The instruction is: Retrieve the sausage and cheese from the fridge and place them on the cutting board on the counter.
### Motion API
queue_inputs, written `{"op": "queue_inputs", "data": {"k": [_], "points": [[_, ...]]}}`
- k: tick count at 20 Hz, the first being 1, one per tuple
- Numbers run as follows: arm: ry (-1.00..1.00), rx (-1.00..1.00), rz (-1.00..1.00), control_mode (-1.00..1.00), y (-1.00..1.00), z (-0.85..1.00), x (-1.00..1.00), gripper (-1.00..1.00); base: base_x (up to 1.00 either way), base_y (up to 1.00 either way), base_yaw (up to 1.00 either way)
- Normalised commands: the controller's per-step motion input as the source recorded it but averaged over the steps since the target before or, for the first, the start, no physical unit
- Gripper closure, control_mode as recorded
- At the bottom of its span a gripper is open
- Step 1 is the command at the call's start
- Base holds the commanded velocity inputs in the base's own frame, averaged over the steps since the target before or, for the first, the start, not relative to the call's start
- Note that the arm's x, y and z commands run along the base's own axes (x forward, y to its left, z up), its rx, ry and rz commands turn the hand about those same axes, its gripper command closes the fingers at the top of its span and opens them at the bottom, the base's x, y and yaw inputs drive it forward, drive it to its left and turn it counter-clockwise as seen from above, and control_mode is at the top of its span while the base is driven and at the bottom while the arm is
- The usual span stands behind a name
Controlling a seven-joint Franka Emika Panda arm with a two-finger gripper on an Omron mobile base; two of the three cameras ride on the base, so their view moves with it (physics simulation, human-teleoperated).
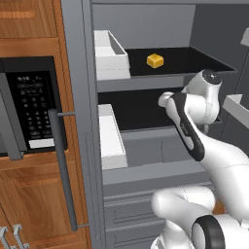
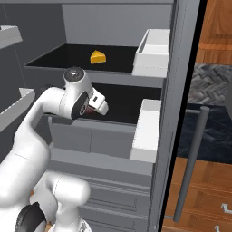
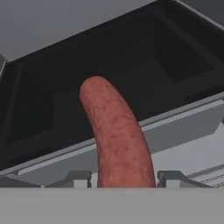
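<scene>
Gripper [image 3: 124, 179] clamped on the sausage [image 3: 114, 135] between both fingertips, held lengthwise at the open fridge [image 1: 146, 160] front, apparently for carrying out; cheese [image 1: 155, 60] sits on the upper shelf [image 1: 194, 61].

No text, brand or number can be read anywhere. The microwave's black control panel [image 1: 30, 104] carries rows of small pale marks, too blurred to make out as letters or digits. The fridge [image 1: 146, 160], its white door bins [image 1: 111, 56] and the shelves bear no labels
</scene>
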Motion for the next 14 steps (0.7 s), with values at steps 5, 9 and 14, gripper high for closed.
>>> {"op": "queue_inputs", "data": {"k": [5,9,14], "points": [[0.07,0.00,0.00,-1.00,0.21,0.35,-0.75,1.00,0.00,0.00,0.00],[0.10,0.00,0.00,-1.00,0.31,0.09,-0.64,1.00,0.00,0.00,0.00],[0.02,0.00,0.01,-1.00,0.06,0.07,-0.17,1.00,0.00,0.00,0.00]]}}
